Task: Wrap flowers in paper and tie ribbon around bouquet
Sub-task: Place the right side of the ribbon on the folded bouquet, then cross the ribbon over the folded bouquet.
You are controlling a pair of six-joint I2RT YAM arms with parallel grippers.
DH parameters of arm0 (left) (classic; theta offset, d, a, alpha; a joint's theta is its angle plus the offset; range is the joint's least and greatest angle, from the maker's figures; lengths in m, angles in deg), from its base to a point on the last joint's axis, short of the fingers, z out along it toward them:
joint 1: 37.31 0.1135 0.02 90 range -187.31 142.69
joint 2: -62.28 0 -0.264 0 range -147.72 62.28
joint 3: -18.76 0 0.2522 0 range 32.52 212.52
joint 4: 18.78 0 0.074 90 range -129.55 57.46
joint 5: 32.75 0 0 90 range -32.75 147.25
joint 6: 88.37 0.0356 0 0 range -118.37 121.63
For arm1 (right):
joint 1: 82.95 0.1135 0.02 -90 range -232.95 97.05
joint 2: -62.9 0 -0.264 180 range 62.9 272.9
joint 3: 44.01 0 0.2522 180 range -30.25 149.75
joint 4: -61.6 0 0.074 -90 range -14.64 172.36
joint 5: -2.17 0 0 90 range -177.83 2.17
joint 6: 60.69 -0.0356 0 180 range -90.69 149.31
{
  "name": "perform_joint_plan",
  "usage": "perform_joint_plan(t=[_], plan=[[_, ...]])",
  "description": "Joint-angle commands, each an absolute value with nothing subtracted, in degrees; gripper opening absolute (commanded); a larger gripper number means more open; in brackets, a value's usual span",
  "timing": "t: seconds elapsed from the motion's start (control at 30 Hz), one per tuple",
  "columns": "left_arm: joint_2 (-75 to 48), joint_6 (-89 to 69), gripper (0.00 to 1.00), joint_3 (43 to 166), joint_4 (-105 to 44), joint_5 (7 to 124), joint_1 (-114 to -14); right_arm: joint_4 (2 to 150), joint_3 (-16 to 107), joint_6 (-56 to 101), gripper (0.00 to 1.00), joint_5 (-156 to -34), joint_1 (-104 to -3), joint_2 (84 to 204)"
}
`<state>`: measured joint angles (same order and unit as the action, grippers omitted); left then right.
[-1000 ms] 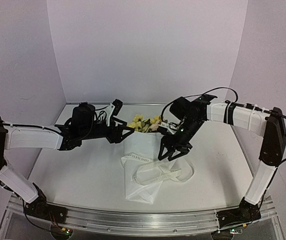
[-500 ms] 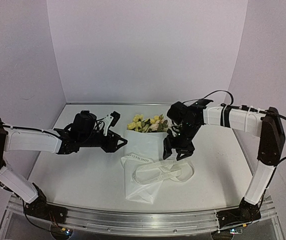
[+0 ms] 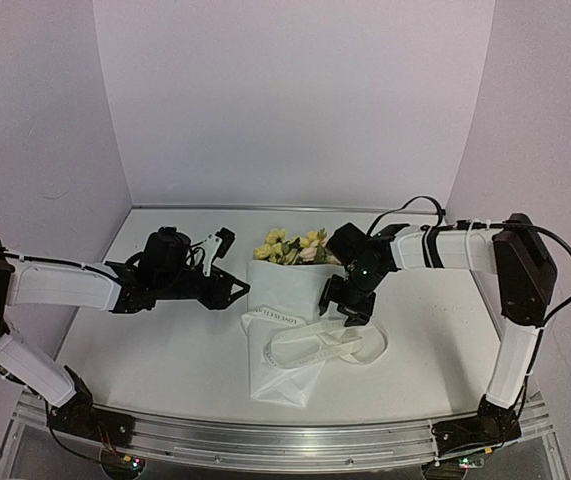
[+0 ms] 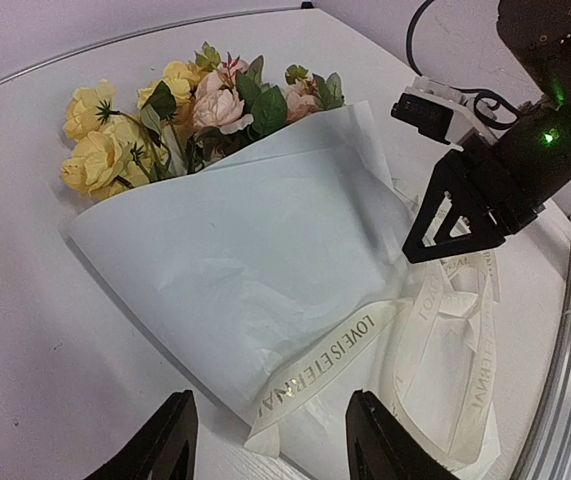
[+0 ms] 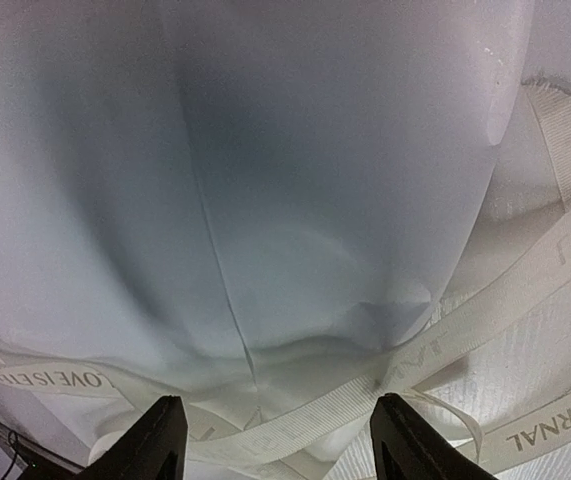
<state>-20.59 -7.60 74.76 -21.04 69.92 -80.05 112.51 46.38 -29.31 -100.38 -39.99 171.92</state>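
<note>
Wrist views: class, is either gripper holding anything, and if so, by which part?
Nothing is held. The left gripper and the right gripper both have their fingers apart near the bouquet, closed on neither it nor the ribbon.

We see the bouquet [image 3: 280, 295] lying flat: yellow and pink flowers [image 4: 180, 105] spill from a white paper [image 4: 255, 260] cone, and cream lettered ribbon [image 4: 315, 365] lies looped loosely across its narrow end.

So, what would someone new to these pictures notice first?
The yellow and pink flowers showing from the wide end of a white paper cone at the centre. A lettered ribbon lies in loose loops over its narrow end. The left gripper and right gripper stand open on either side.
</note>
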Motion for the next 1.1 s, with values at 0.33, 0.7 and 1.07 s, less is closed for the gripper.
perform_joint_plan(t=[0.33,0.7,1.07], plan=[[-19.88,-5.79,0.53,75.34,-22.07,70.24,-80.20,110.07,43.61,-36.34,0.37,-97.78,-39.10,172.97],[-23.15,-4.08,0.53,77.17,-25.02,69.52,-81.52,111.59,43.25,-33.62,0.00,-96.64,-39.00,170.36],[-23.46,-3.47,0.53,77.70,-25.65,69.28,-81.59,107.83,32.77,-32.93,0.61,-91.72,-40.61,162.67]])
